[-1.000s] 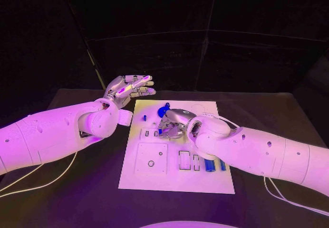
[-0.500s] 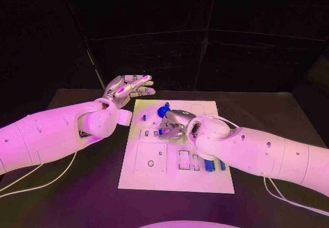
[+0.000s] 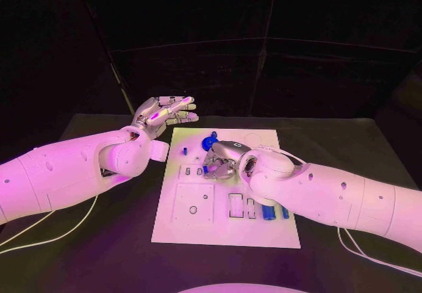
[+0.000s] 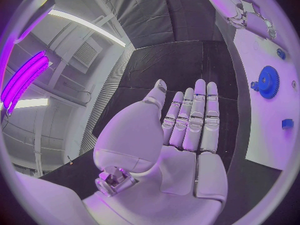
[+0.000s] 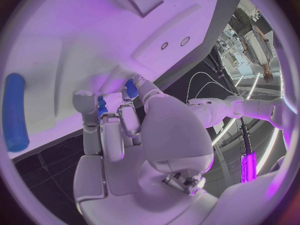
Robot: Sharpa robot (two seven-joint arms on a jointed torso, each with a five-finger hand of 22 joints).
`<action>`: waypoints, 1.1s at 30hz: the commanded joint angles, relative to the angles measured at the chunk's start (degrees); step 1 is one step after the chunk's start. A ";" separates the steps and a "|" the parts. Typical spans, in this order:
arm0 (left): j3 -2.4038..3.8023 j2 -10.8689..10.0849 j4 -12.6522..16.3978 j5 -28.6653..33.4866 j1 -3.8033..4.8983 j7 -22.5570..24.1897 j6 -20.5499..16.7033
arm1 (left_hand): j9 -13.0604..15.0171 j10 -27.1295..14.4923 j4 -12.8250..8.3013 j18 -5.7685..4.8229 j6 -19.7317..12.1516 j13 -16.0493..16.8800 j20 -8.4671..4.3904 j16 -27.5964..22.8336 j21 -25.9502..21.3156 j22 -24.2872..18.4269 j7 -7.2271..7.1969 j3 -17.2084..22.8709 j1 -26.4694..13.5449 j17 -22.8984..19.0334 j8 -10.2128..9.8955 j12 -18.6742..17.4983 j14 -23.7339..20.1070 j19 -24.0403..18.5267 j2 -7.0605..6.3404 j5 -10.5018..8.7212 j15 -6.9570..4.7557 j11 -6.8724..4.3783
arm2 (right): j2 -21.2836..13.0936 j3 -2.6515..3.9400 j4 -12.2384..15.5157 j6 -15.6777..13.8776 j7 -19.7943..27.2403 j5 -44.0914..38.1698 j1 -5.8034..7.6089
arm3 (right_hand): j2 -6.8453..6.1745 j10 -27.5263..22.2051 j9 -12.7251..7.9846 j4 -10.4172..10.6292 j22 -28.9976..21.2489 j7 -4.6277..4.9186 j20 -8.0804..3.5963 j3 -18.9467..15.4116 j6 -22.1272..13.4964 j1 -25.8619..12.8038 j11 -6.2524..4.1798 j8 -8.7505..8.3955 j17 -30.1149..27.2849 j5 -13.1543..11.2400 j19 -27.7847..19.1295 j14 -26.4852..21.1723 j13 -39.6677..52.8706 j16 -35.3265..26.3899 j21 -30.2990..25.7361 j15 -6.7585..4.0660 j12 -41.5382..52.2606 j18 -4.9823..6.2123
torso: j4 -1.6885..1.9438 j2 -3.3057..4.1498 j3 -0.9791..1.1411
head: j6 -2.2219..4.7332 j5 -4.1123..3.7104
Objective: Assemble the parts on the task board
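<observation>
Right hand pinching small blue part over task board, presumably for seating; left hand spread, idle, clear.

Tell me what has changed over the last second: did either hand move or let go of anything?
Hardly anything. The right hand stays low over the task board, fingers still around a small blue part. The left hand stays raised, open and empty, beside the board's far corner. The blue gear has not moved.

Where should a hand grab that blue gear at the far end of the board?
Take the blue gear by its toothed rim, fingers coming from above. It seems to lie flat on the task board, so only rim and top face are reachable; the right hand hovers nearest.
</observation>
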 commanded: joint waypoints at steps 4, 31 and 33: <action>0.04 -0.05 0.07 -0.02 0.10 0.23 0.73 | -0.09 0.51 -0.29 0.32 0.40 -0.05 0.05 -0.40 -0.17 -0.07 0.05 -0.05 0.19 0.08 -0.37 -0.22 0.17 0.55 0.43 0.23 0.10 -0.03 | -0.03 -0.14 -0.10 -0.79 -0.88 -0.35 -0.09 | -0.53 -0.72 0.04 0.46 -0.38 0.12 0.32 -0.82 -0.84 -0.96 0.27 -0.28 5.88 -0.01 -0.31 4.08 -0.40 -0.17 -0.46 0.64 -0.52 -0.83 | 0.03 0.00 -0.01 | 0.01 -0.03; 0.03 -1.24 -0.74 -11.11 0.08 -8.50 2.86 | 0.24 15.38 0.46 0.31 6.28 2.70 -8.68 26.47 12.85 5.95 -4.36 0.01 -2.31 19.58 0.17 4.33 24.71 24.26 0.16 0.58 -8.18 -6.35 | -13.27 0.74 13.54 -16.26 16.96 12.08 0.38 | -1.36 -5.72 0.39 7.55 -5.51 1.72 1.70 -9.55 -7.84 4.13 1.76 0.25 2.03 4.29 -2.90 3.07 -6.57 -1.91 -3.11 1.97 -3.65 0.04 | 0.02 -0.48 0.04 | 0.54 0.53; 0.04 -1.58 -0.57 -15.34 0.08 -11.47 4.13 | 0.43 18.16 0.85 0.28 7.05 4.15 -9.41 43.65 15.18 7.33 -4.85 0.18 -2.68 37.47 0.50 6.48 24.85 26.25 0.55 0.39 -8.88 -7.13 | -15.52 1.35 14.46 -15.23 19.18 17.12 1.02 | -0.68 -6.20 0.34 7.03 -6.69 1.64 1.57 -9.05 -7.78 5.26 1.65 0.37 1.01 5.02 -3.51 2.81 -7.17 -2.42 -3.82 1.84 -4.11 0.21 | 0.07 -0.92 0.06 | 0.54 0.47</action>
